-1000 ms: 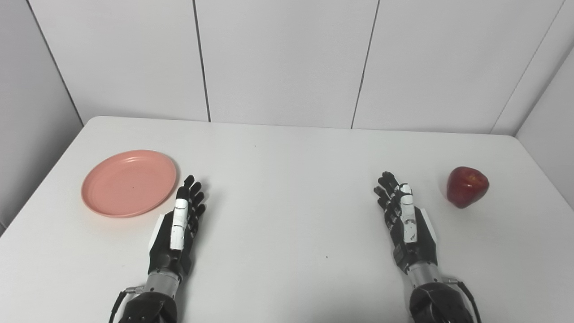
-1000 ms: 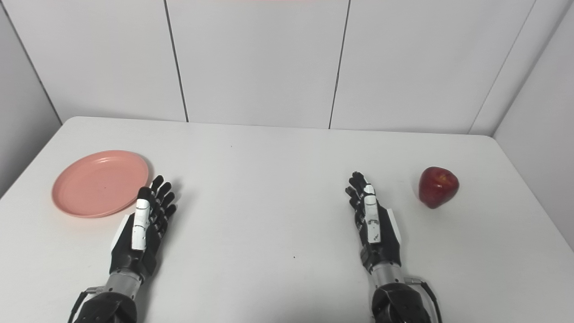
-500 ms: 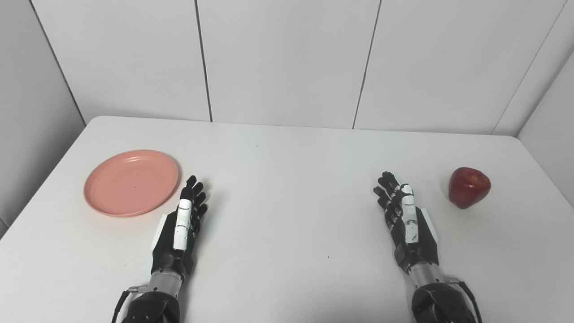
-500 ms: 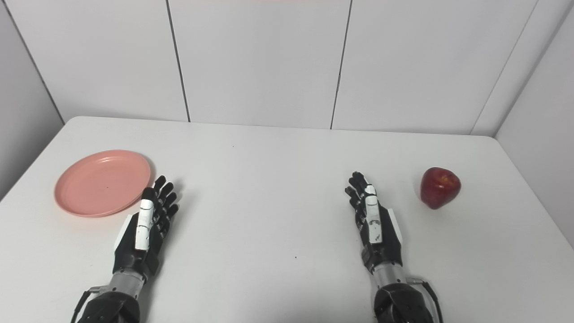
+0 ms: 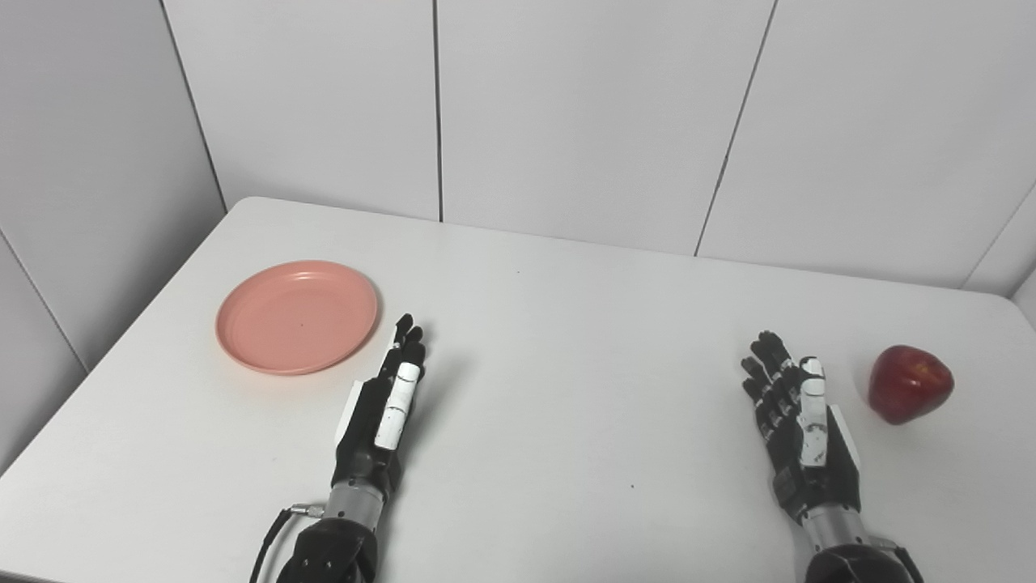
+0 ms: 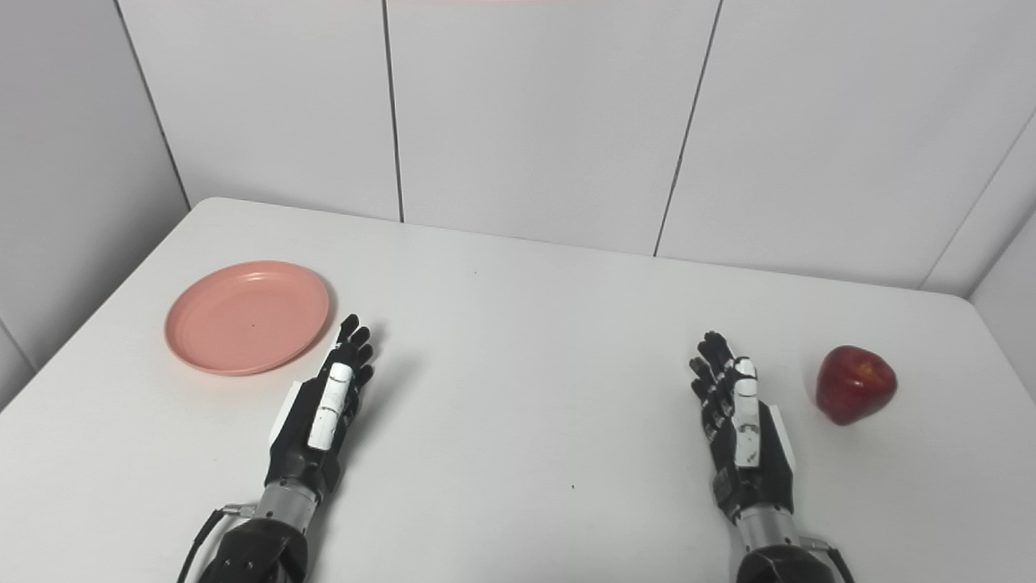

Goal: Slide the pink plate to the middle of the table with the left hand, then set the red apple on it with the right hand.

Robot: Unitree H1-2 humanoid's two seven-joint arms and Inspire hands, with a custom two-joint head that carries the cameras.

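Observation:
A round pink plate (image 5: 297, 315) lies flat on the left part of the white table (image 5: 566, 324). My left hand (image 5: 386, 413) rests just right of the plate and nearer to me, open, fingers straight and pointing away, not touching it. A red apple (image 5: 910, 383) stands at the far right of the table. My right hand (image 5: 797, 425) lies a short way left of the apple, open, fingers stretched forward, holding nothing.
Grey panel walls (image 5: 583, 113) close the table at the back and on the left. The table's left edge (image 5: 105, 356) runs close to the plate, and the right edge lies just beyond the apple.
The whole picture has shifted right and tilted, so the camera has turned left. The plate, the apple and both hands keep their places on the table.

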